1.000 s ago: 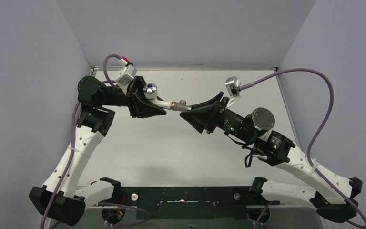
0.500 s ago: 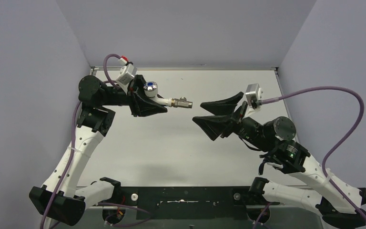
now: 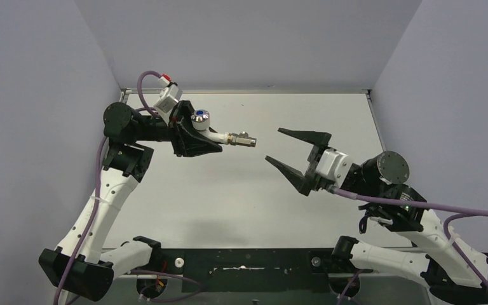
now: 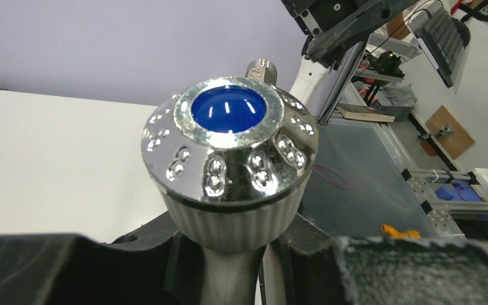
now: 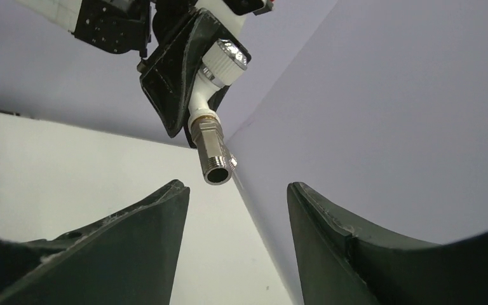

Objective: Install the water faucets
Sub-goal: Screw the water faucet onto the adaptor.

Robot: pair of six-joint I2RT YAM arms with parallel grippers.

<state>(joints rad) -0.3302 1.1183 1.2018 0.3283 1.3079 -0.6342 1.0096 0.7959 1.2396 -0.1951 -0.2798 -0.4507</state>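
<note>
My left gripper [image 3: 204, 143] is shut on the white tap body [image 3: 213, 134] of the water faucet and holds it above the table. The chrome knob with the blue dot [image 3: 199, 117] faces up. The grey-brass threaded fitting [image 3: 242, 139] sits on the spout end and points right. The left wrist view shows the knob [image 4: 229, 149] close up, with the stem between the jaws of my left gripper [image 4: 229, 279]. My right gripper [image 3: 274, 145] is open and empty, a short way right of the fitting. In the right wrist view the fitting [image 5: 213, 155] hangs just beyond my open right gripper [image 5: 236, 190].
The white table [image 3: 229, 197] is walled by grey panels at the back [image 3: 248, 44] and on both sides. The black mounting rail [image 3: 241, 264] runs along the near edge. A purple cable [image 3: 419, 206] trails from the right wrist.
My right gripper let go of the fitting, opened, drew back to the right and rolled its wrist. My left gripper stayed put with the faucet, the fitting still on it.
</note>
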